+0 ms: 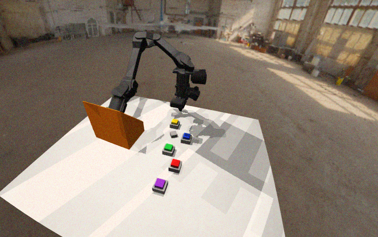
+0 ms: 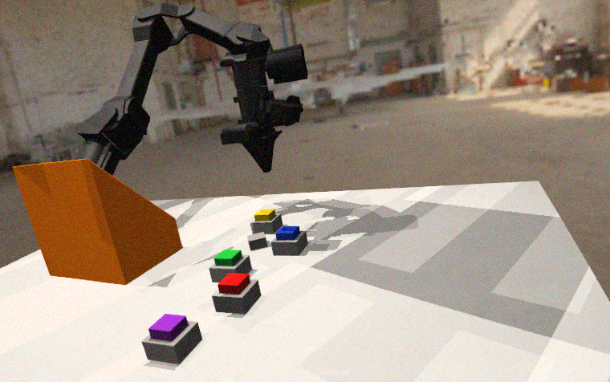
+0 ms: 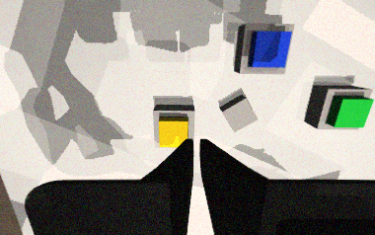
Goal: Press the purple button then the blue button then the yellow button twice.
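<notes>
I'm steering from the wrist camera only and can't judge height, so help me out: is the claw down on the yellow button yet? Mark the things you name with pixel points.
Observer: No. In the exterior view the claw (image 1: 181, 109) (image 2: 267, 169) (image 3: 195, 145) hangs well above the yellow button (image 1: 174, 122) (image 2: 265, 214) (image 3: 173, 133), touching nothing.
Operator: I see blue and green too. What other buttons are there?
Observer: A red button (image 1: 175, 163) (image 2: 233, 283) and a purple button (image 1: 159, 183) (image 2: 168, 327), both outside your picture.
Operator: Anything bulky around?
Observer: Yes, an orange block (image 1: 111, 125) (image 2: 76, 220) stands on the table near the arm's lower end.
</notes>
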Robot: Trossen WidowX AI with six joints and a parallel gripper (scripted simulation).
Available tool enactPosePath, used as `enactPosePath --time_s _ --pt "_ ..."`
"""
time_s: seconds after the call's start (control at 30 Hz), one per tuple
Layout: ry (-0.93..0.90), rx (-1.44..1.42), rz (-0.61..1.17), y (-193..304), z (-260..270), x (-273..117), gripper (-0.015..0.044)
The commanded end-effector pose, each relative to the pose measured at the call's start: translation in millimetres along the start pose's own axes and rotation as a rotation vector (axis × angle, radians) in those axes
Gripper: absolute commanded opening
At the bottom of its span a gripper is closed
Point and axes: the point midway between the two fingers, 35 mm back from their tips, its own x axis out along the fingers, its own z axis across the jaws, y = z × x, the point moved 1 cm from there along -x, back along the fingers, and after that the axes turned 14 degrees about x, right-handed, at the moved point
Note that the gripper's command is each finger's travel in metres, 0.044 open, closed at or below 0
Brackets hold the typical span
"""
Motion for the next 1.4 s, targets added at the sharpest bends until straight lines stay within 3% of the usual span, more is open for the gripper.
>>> enactPosePath --time_s 0.0,0.17,0.37,1.37 --pt "-0.003 0.012 0.004 35 11 0 0.002" --pt "-0.003 0.012 0.004 37 12 3 0.002" --pt "-0.007 0.013 0.005 38 12 61 0.002" --pt "-0.009 0.013 0.006 38 12 95 0.002"
